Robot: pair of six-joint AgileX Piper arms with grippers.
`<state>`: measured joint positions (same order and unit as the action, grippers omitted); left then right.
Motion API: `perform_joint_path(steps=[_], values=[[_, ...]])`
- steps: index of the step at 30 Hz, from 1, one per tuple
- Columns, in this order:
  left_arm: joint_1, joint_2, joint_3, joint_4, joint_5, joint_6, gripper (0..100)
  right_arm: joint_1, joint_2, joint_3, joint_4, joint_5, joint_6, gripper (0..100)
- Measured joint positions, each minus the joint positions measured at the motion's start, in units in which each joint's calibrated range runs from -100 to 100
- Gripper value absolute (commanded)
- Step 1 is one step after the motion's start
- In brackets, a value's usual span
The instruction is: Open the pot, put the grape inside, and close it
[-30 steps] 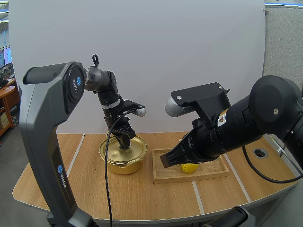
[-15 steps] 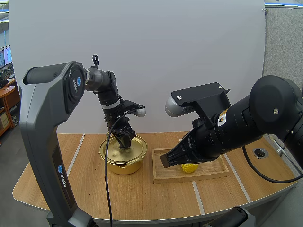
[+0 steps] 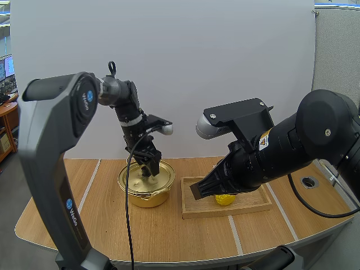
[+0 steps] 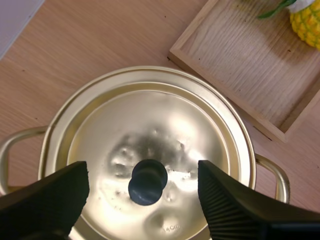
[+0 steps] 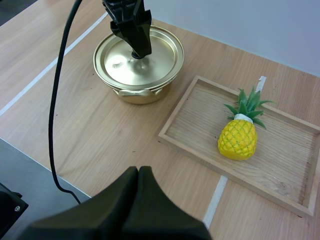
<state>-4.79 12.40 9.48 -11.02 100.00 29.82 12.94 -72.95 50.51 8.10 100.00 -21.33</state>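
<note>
high view: left gripper [image 3: 149, 167] hangs nose-down over the gold pot [image 3: 143, 192] on the table [image 3: 169, 236], tips low at the lid [image 3: 132, 178]; whether they touch it is hard to tell from here; wooden tray [image 3: 194, 212] just beside the pot, on its right; yellow pineapple [image 3: 225, 199] rests in the tray, partly behind the right gripper [image 3: 197, 191], whose tip shows over the tray's left part. left wrist view: left fingers [image 4: 50, 197] stand wide apart, ribbed faces turned inward, one either side of the black knob [image 4: 148, 181] at the lid's middle, neither touching it; lid sits closed inside the pot's rim. right wrist view: right fingers [image 5: 120, 200] lie together as one dark wedge, gripping nothing, raised above the table; pineapple in the tray, leafy crown toward the far rim, well apart from the pot.
</note>
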Motion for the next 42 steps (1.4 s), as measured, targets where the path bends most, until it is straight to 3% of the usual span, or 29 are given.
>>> perform_joint_path(steps=[21,42], values=[[0.00,-27.1,0.8,0.5,0.0,-2.8,100,0.0,0.0,0.0,0.0,0.0,0.0,0],[0.00,-61.5,25.1,0.5,0.0,-4.4,100,0.0,0.0,0.0,0.0,0.0,0.0,0]])
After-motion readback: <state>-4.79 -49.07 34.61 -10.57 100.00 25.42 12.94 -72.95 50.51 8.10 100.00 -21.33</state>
